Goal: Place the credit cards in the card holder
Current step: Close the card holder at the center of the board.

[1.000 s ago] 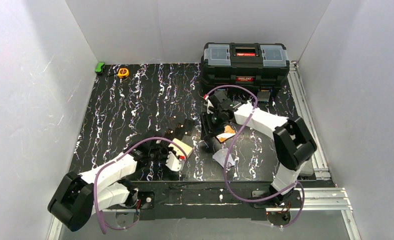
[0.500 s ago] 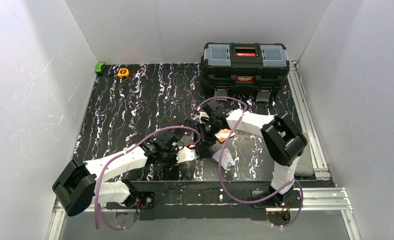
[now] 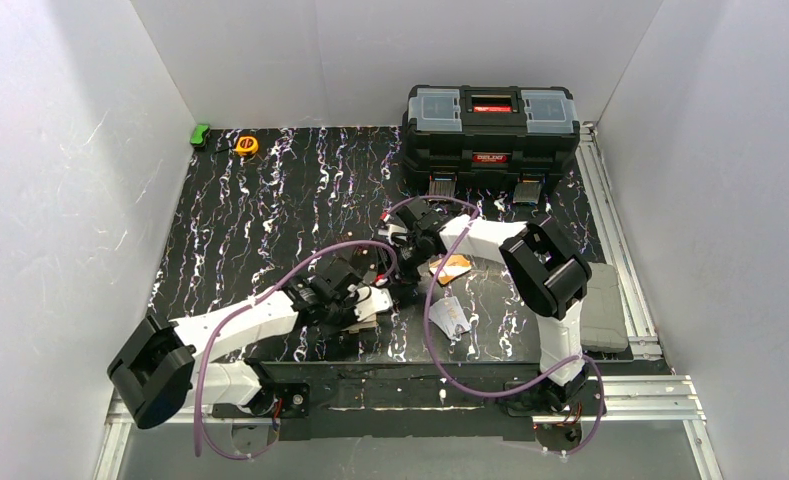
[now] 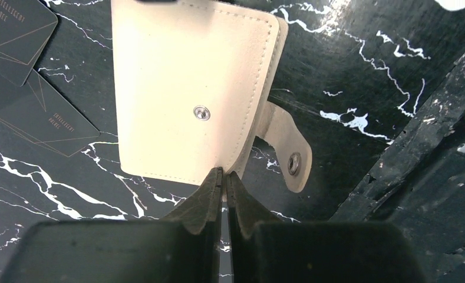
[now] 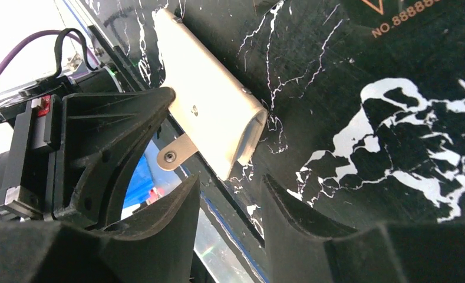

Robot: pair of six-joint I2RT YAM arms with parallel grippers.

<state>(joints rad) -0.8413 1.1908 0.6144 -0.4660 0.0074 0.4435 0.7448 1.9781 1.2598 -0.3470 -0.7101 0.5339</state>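
The cream card holder (image 4: 188, 88) lies closed on the black marbled table with its snap tab (image 4: 286, 147) hanging loose. My left gripper (image 4: 224, 172) is shut on the holder's near edge. In the top view the holder (image 3: 368, 303) sits at the tip of my left gripper (image 3: 378, 298). My right gripper (image 3: 404, 286) is open just right of it; in its wrist view the holder (image 5: 212, 118) lies just beyond my right gripper (image 5: 230, 188). The orange-yellow card (image 3: 454, 267) and the silver-white card (image 3: 451, 318) lie flat to the right. I see no light blue card.
Dark printed cards (image 4: 38, 112) lie left of the holder, and another (image 5: 406, 23) lies near my right gripper. A black toolbox (image 3: 491, 122) stands at the back. A yellow tape measure (image 3: 246, 144) and a green object (image 3: 200, 134) sit at the back left.
My left gripper has moved a little right, toward the centre. My right gripper has moved left and nearer, from above the orange card to beside the holder.
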